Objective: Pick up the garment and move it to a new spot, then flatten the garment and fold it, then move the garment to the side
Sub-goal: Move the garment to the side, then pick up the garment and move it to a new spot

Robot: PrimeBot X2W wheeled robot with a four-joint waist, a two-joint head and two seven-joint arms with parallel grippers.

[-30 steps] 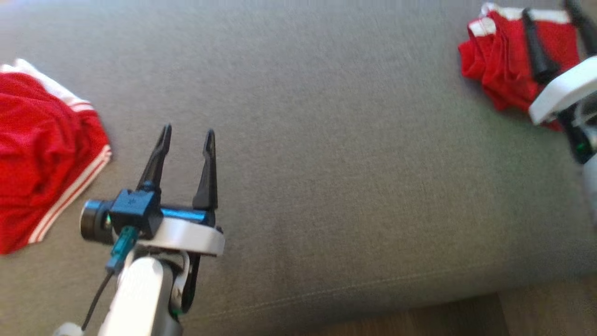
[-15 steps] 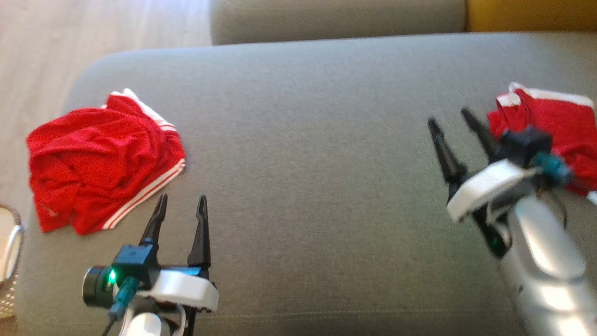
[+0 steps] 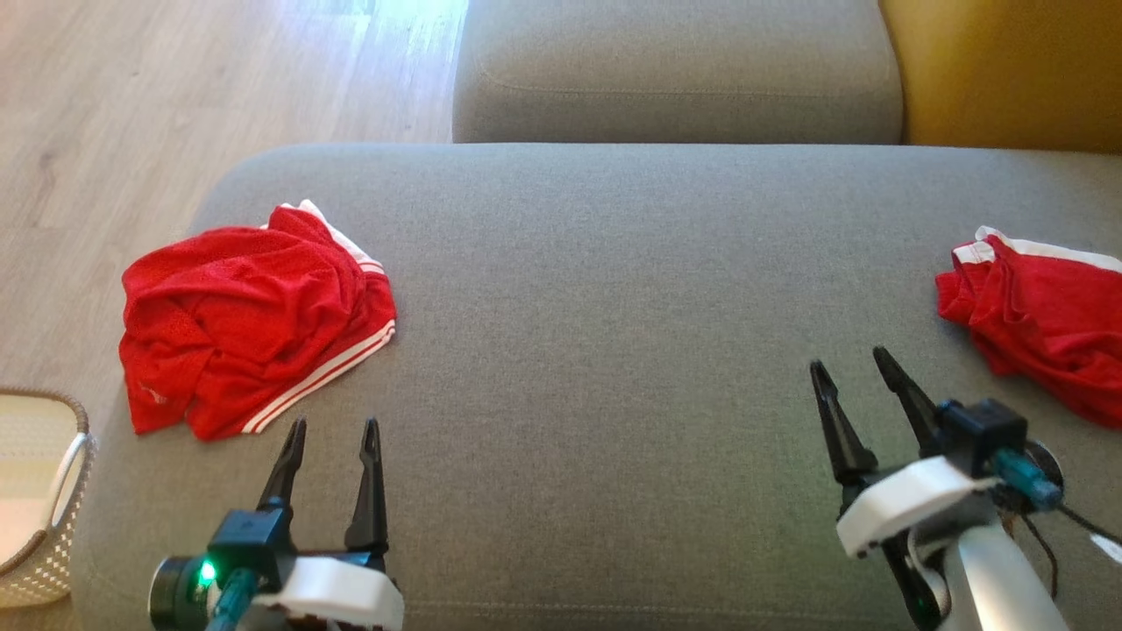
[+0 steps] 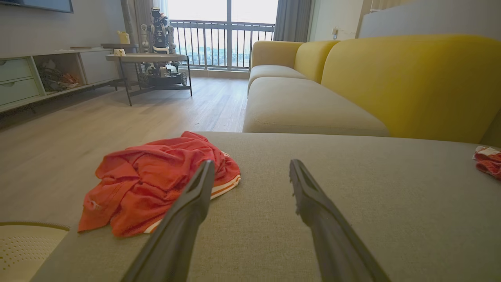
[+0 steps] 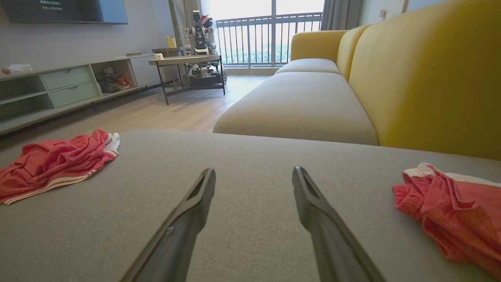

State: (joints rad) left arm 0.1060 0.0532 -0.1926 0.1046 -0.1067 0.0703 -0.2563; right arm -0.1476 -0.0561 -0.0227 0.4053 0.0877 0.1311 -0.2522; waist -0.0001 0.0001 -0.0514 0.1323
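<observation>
While both arms sat low at the near edge of the cushion (image 3: 614,307), I read the left end effector (image 3: 336,422) as spread wide and holding nothing, and the right end effector (image 3: 848,358) the same. A crumpled red garment (image 3: 245,315) lay at the cushion's left end. It was at about 11 o'clock from the left end effector, near it but not touching. Its striped hem ran along an 8-to-2 o'clock line, with the near end just ahead of that end effector. A second garment (image 3: 1043,324) lay at the right end, near 3 o'clock from the right end effector and apart from it. I judged the crumpled garment the one to pick next, with the left arm much the nearer. A second before, the right end effector had lain over the second garment; now it stood clear. The head camera had also swung, so the wider view was no move of the cloth.
</observation>
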